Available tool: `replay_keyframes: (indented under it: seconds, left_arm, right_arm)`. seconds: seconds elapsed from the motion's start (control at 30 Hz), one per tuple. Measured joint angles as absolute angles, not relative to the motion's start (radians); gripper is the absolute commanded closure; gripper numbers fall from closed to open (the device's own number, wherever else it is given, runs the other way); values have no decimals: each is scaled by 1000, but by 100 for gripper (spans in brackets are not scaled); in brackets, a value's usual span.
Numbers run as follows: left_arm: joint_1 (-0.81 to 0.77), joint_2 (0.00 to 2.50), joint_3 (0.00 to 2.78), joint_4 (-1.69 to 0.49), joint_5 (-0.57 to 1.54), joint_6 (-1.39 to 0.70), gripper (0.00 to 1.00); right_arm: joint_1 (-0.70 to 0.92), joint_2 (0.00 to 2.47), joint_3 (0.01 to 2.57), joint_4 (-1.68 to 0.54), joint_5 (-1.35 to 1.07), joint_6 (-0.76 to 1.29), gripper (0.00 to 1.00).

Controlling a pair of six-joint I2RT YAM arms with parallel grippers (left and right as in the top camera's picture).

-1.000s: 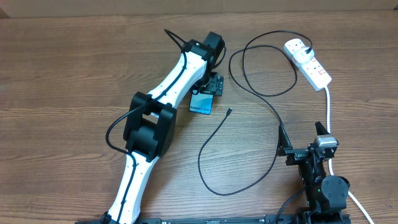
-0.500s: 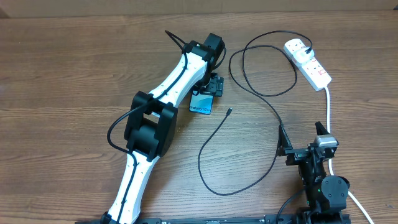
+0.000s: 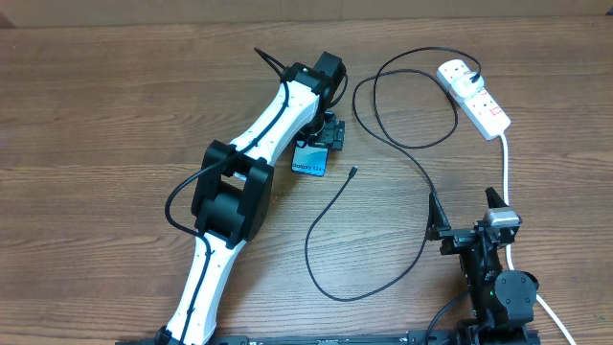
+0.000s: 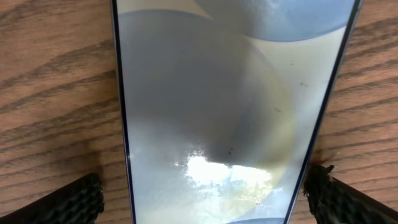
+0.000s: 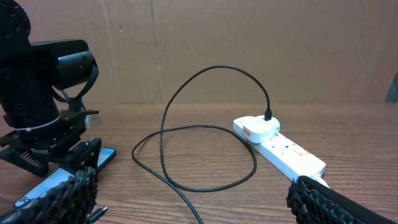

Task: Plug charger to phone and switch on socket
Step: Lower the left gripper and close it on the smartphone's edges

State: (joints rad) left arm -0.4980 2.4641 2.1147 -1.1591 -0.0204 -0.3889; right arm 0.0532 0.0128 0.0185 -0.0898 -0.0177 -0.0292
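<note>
The phone (image 3: 310, 161) lies flat on the wooden table with its blue-teal screen up. My left gripper (image 3: 323, 134) hovers right over it, open. In the left wrist view the phone (image 4: 224, 106) fills the frame and the two fingers of the left gripper (image 4: 205, 199) straddle its long edges. The charger (image 3: 421, 172) loops across the table. Its connector tip (image 3: 353, 172) lies loose just right of the phone, and its other end sits in a white adapter (image 5: 258, 129) on the socket (image 3: 476, 96) at the far right. My right gripper (image 3: 465, 213) is open and empty near the front edge.
The socket's white cord (image 3: 506, 163) runs down the right side, past the right arm. A cardboard wall (image 5: 249, 43) stands behind the table. The charger's loops (image 5: 186, 162) lie to the left of the socket (image 5: 286, 149).
</note>
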Motion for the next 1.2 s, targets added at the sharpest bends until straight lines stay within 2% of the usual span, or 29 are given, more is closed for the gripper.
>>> replay_keyframes:
  seconds: [1.2]
  left_arm:
    - [-498, 2464, 2104, -1138, -15, -385, 0]
  right_arm:
    - [53, 13, 19, -90, -18, -30, 0]
